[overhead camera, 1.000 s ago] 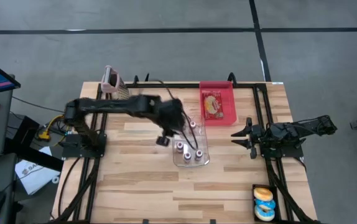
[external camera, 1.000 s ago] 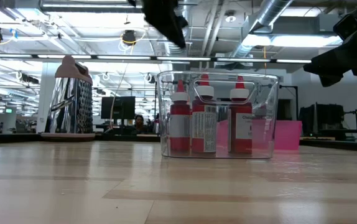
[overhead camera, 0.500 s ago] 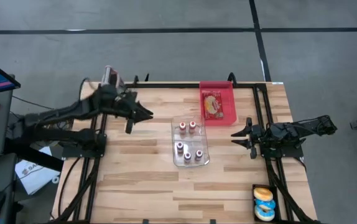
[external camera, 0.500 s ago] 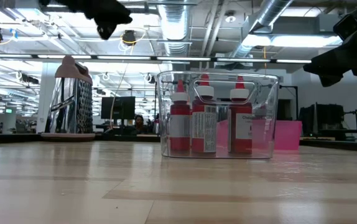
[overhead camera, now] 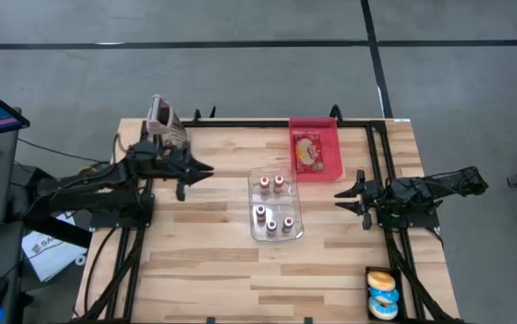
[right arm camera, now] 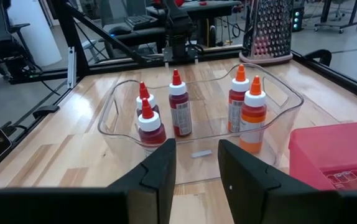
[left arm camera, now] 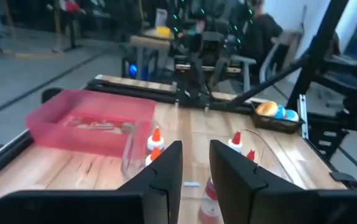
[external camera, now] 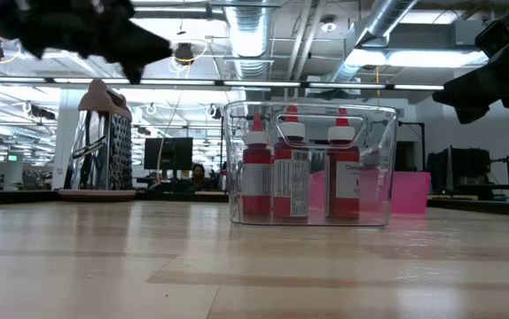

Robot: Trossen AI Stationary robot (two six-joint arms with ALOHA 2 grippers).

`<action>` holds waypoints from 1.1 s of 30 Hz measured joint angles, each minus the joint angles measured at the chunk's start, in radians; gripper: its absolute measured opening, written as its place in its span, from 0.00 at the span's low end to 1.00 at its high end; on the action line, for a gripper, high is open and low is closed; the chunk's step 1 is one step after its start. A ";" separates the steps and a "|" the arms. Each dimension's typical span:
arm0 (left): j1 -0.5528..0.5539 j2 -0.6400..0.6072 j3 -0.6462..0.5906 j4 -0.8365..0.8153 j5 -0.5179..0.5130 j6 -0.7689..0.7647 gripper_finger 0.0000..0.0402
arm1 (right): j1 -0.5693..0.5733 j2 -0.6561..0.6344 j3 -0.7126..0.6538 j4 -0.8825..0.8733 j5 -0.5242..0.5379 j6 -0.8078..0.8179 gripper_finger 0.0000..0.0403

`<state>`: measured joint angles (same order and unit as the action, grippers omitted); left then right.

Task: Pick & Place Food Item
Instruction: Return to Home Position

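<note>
- Clear plastic forms the bin (overhead camera: pixel 275 205), which sits near the middle of the wooden table (overhead camera: pixel 195 261).
- Five small bottles (right arm camera: pixel 177 112) stand upright inside the bin. They hold red liquid and have white collars and pointed red tips. From above, two stand at the bin's far end and three nearer its front end.
- One bottle at the far end looks more orange than the others in the right wrist view.
- The left gripper (overhead camera: pixel 195 173) hangs above the table, well clear of the bin on the left arm's side. It points toward the bin, its jaws are slightly parted, and it grips nothing.
- The right gripper (overhead camera: pixel 344 195) waits on the opposite side of the bin, apart from it. It also faces the bin, with its jaws released and nothing between them.
- A red tray (overhead camera: pixel 331 144) lies just beyond the bin's far end, toward the right arm's side, and holds a flat printed packet (overhead camera: pixel 308 151).
- A metal grater (overhead camera: pixel 164 119) stands upright at the table's far edge, well away from the bin on the left arm's side.
- A small box (overhead camera: pixel 382 294) with yellow and blue round items sits at the near corner, past the bin on the right arm's side.
</note>
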<state>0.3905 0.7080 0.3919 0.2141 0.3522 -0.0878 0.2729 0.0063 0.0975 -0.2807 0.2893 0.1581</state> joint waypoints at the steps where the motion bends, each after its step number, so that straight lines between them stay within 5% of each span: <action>1: 0.003 -0.048 -0.037 0.007 -0.009 -0.011 0.19 | 0.000 0.000 0.000 0.000 0.000 0.000 0.28; 9: -0.093 -0.398 -0.228 0.047 -0.178 -0.083 0.19 | 0.000 0.000 0.000 0.000 0.000 0.000 0.28; 19: -0.299 -0.658 -0.284 -0.191 -0.416 -0.027 0.19 | 0.000 0.000 0.000 0.000 0.000 0.000 0.28; 33: -0.319 -0.707 -0.381 -0.199 -0.360 -0.053 0.19 | 0.000 0.000 0.000 0.000 0.000 0.000 0.28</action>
<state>0.0719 0.0010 0.0109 0.0150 -0.0082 -0.1409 0.2729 0.0063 0.0975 -0.2810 0.2897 0.1581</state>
